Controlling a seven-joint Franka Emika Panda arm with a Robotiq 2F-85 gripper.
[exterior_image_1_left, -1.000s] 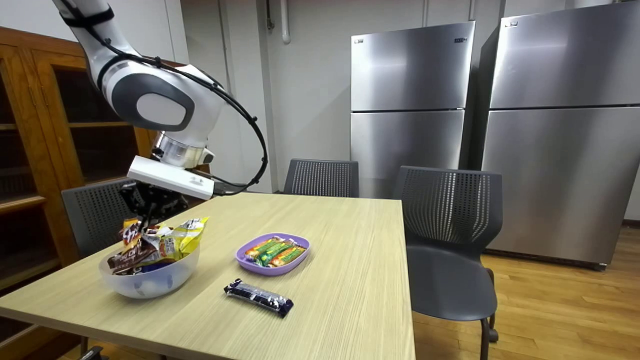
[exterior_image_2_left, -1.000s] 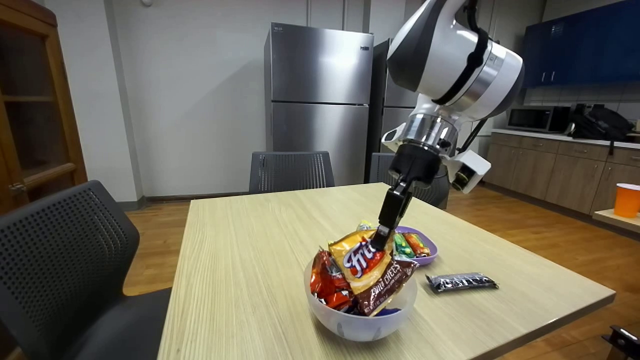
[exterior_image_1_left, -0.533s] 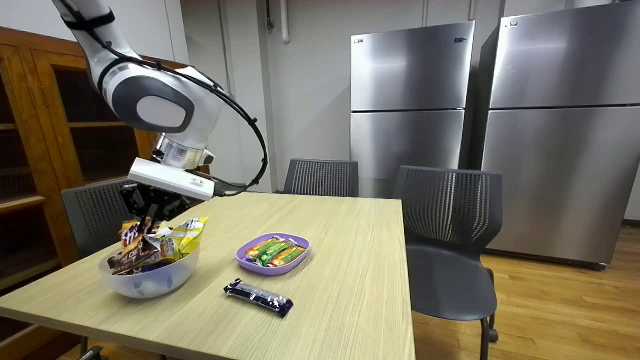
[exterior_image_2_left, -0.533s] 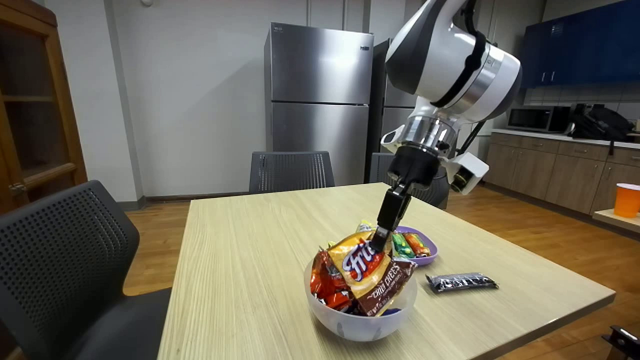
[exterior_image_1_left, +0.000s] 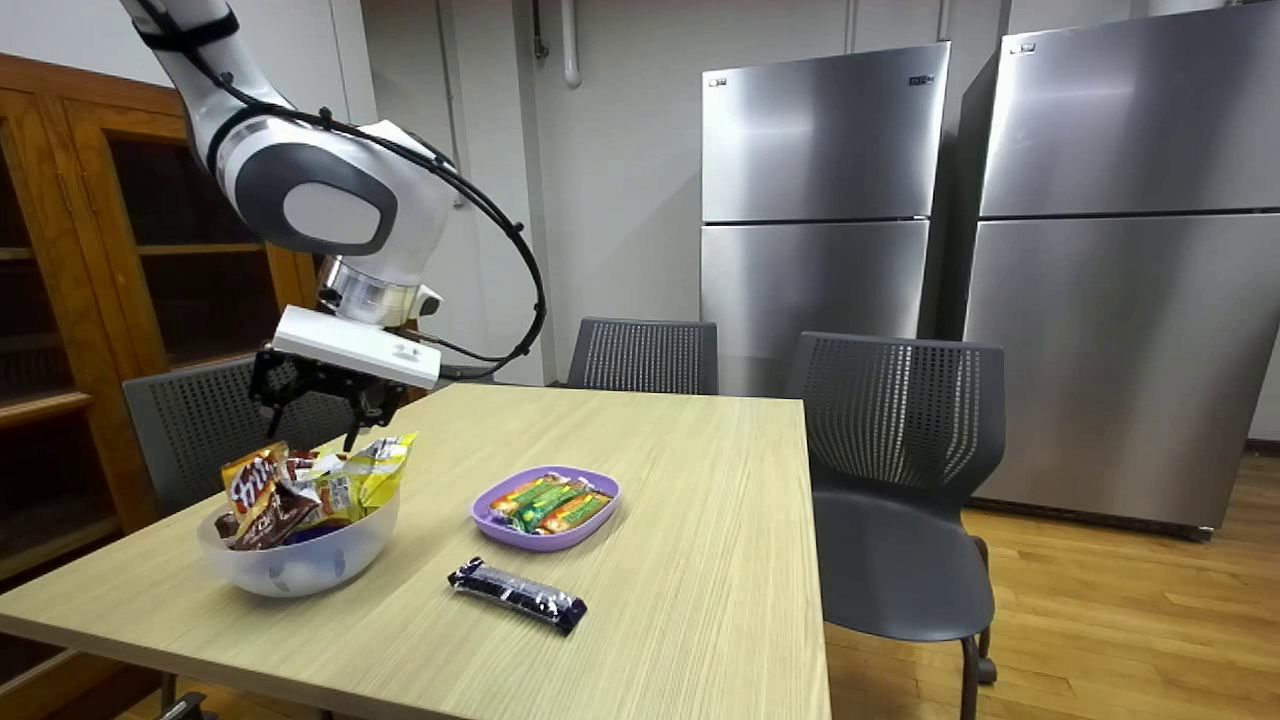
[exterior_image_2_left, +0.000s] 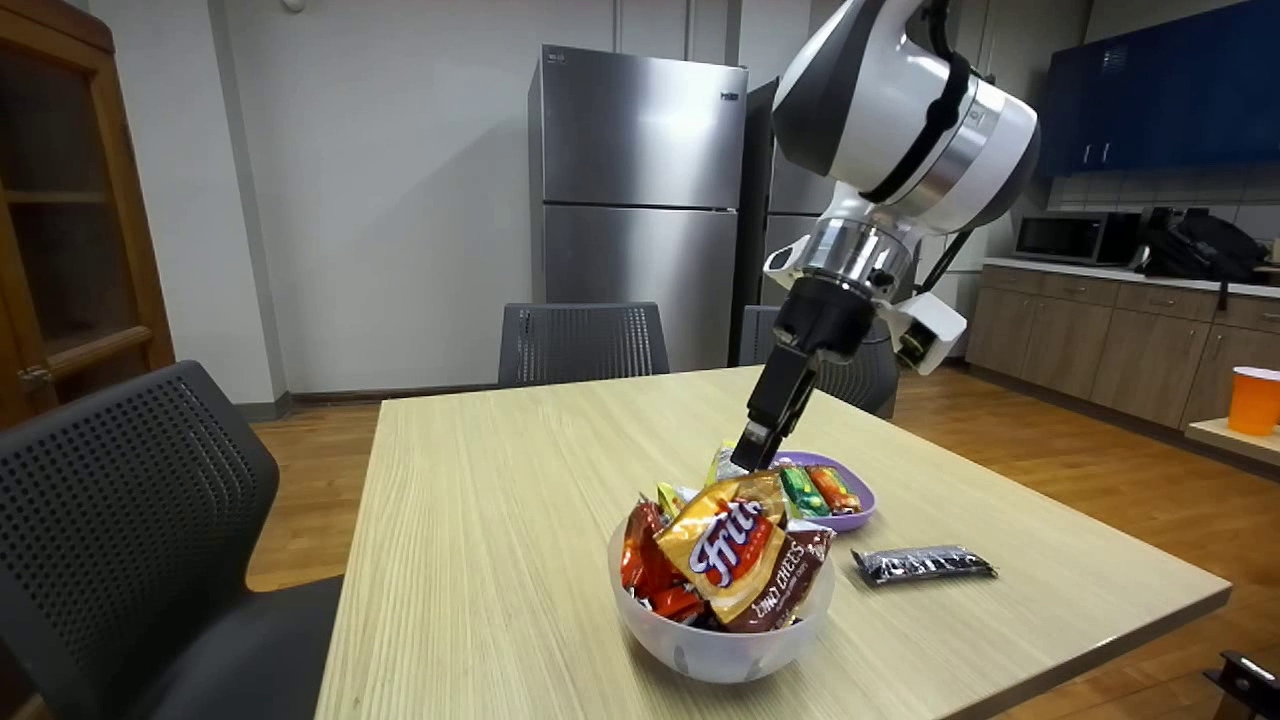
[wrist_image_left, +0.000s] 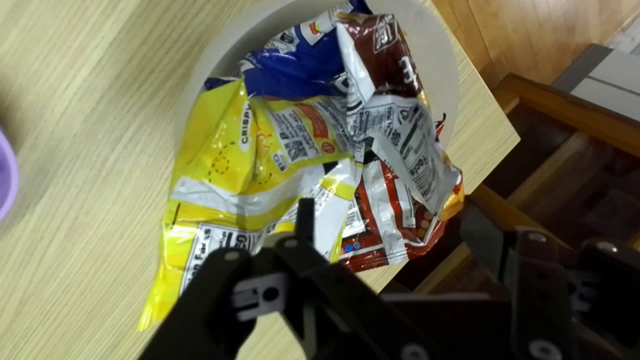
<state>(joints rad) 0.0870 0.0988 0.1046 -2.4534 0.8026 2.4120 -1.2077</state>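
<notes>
At an exterior view's lower centre, an orange-brown snack bag (exterior_image_2_left: 735, 545) reading "Frit" and "Chees" leans in a bowl (exterior_image_2_left: 715, 655), just below the wide-spread gripper (exterior_image_2_left: 753, 460).

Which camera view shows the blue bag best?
The wrist view: from above it shows a broad part of the blue bag. In an exterior view, only a blue sliver shows in the bowl; in an exterior view, the orange-brown bag seems to hide it.

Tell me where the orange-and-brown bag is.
In an exterior view, at the picture's left, the orange-and-brown bag sits in the frosted bowl, left of the yellow bag and below the open jaws.
</notes>
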